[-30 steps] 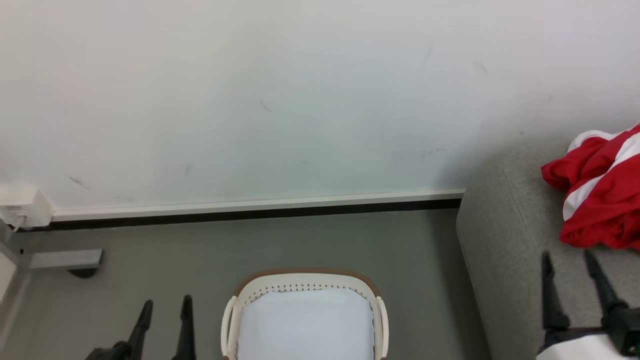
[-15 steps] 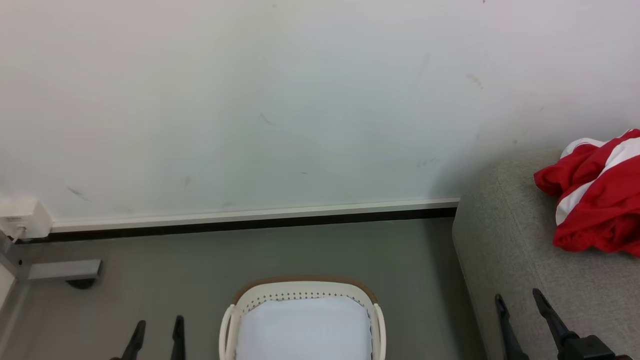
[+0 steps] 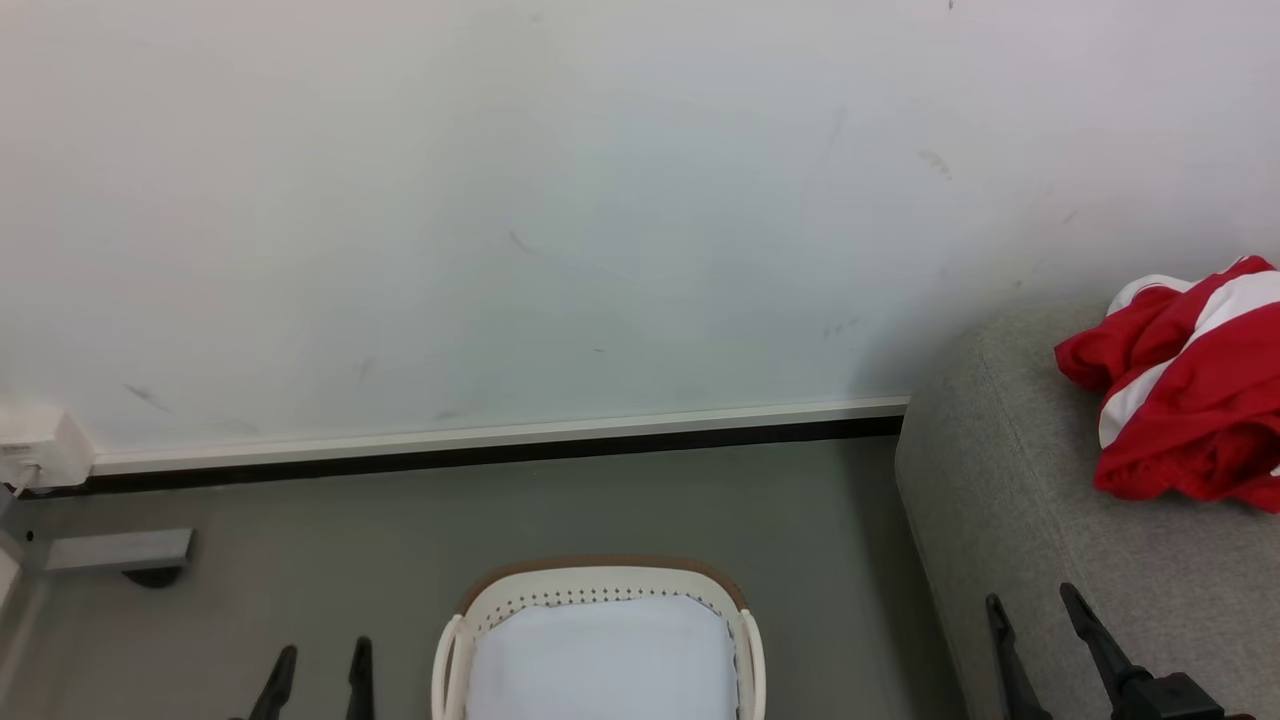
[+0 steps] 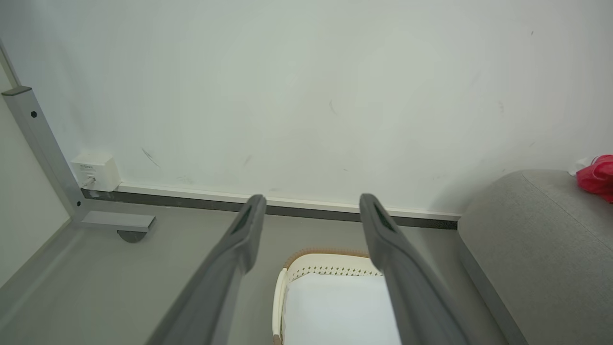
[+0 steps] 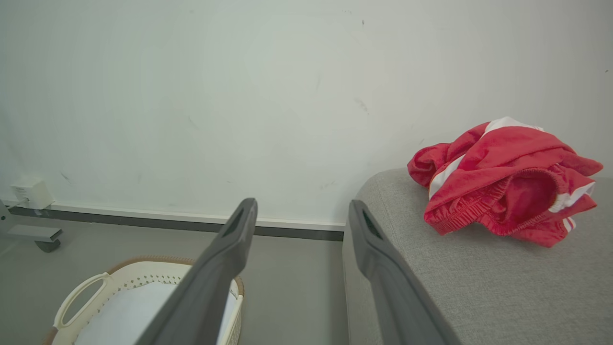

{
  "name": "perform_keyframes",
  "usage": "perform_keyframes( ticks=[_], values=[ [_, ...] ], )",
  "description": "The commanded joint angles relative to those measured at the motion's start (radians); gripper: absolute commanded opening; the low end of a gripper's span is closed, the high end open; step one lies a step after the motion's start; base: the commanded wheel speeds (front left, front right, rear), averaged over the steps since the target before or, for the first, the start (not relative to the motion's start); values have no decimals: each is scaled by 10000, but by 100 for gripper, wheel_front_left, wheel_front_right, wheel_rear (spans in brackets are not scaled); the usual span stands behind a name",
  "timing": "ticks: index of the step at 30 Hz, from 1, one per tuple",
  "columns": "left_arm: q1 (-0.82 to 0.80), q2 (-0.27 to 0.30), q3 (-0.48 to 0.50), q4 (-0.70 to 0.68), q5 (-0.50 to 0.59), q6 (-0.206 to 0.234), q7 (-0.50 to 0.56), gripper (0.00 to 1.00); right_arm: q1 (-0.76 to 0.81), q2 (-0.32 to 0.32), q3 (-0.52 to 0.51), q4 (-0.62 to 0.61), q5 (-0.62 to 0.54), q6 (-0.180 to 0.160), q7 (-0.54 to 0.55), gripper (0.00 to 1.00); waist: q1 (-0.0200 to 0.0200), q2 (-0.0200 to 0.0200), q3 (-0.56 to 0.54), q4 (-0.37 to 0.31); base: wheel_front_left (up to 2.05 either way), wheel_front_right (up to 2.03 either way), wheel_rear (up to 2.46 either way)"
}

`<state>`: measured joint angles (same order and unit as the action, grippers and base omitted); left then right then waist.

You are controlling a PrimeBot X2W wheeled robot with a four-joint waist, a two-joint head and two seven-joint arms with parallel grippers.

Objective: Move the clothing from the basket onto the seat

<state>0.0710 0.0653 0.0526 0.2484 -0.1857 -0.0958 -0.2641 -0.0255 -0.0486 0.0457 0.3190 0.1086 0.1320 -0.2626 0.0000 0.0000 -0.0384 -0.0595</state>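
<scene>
The red clothing (image 3: 1185, 400) with white stripes lies bunched on the grey seat (image 3: 1010, 500) at the right; the right wrist view shows the clothing (image 5: 503, 177) on the seat (image 5: 479, 287) too. The cream basket (image 3: 598, 590) stands on the floor at the bottom centre, its pale bottom bare. My left gripper (image 3: 318, 665) is open, low to the left of the basket. My right gripper (image 3: 1035, 615) is open over the seat's front left part, apart from the clothing. Both hold nothing. In the left wrist view the basket (image 4: 306, 263) sits between my fingers (image 4: 246, 230).
A white wall (image 3: 600, 200) with a pale skirting board (image 3: 500, 435) runs behind the basket. A grey metal frame foot with a caster (image 3: 120, 555) and a white wall box (image 3: 35, 445) stand at the far left. Grey floor (image 3: 600, 500) lies between basket and wall.
The head view has tilted and shifted, so everything sits a little lower and more to the left. Both grippers have dropped toward the bottom edge; the right one has drawn back from the clothing.
</scene>
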Motion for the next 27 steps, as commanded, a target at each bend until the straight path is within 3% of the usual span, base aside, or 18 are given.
perform_keyframes(
  ticks=[1,4,5,8,27],
  values=[
    [-48,-27,28,20,163,-48,-4,100,-63,-36,-38,5,20,-26,-33,100,0,0,-8,-4,0,0,0],
    [-39,-56,-58,60,210,-125,-4,100,-58,-36,-32,0,-1,-26,-33,100,0,0,-18,-8,0,0,0],
    [-5,-60,-63,69,78,-93,2,0,-7,4,-10,23,6,0,2,0,1,0,-18,-10,0,0,0],
    [45,-159,-58,325,4,-94,49,0,113,38,-5,235,88,0,52,0,1,0,-16,-9,0,0,0],
    [-410,-150,112,231,-3350,-158,935,0,-132,18,-384,-16,3605,-4,923,0,1,0,46,78,0,0,0]
  ],
)
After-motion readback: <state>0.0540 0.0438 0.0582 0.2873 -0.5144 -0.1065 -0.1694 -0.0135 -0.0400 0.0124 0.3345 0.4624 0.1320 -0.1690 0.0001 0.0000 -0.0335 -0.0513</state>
